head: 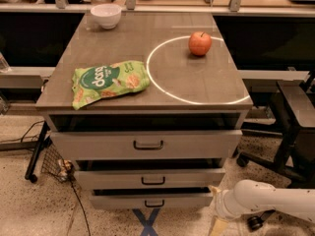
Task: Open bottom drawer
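Note:
The bottom drawer [152, 199] is the lowest and narrowest grey front of the cabinet, with a small dark bracket handle [154, 203]. It sits close to the floor, with only a thin dark gap above it. My gripper [217, 226] is at the end of the white arm [266, 200], low at the bottom edge of the view. It is just right of the drawer's right end and below it, not touching the handle. The frame edge cuts off only its lower beige finger.
The mid-sized drawer [150, 178] and the widest top drawer [147, 144] are above. On the tabletop lie a green snack bag [109, 81], a red apple [200, 43] and a white bowl [106, 14]. Black chair legs [275, 156] stand right; cables and a stand [37, 151] are left.

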